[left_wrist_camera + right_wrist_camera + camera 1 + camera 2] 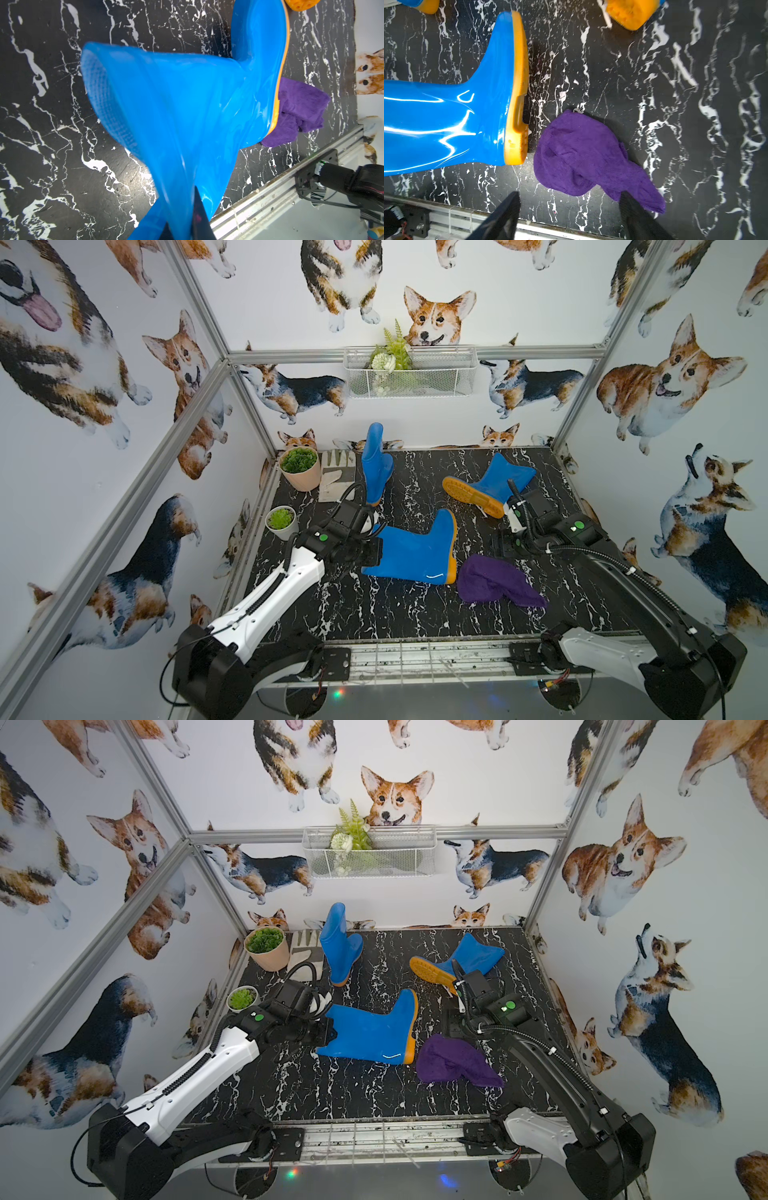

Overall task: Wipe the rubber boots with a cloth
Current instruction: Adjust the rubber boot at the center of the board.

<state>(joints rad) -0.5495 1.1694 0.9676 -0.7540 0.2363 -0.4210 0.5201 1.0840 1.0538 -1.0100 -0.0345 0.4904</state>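
Pretty bright, even light; white glare streaks on the lying boot (pixel 446 116), dark shadow right beside its sole.

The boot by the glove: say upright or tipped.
Upright: the boot stands beside the glove, shaft rising above its orange sole.

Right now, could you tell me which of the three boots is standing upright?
The back boot beside the glove; the other two, the centre boot and the right boot, lie on their sides.
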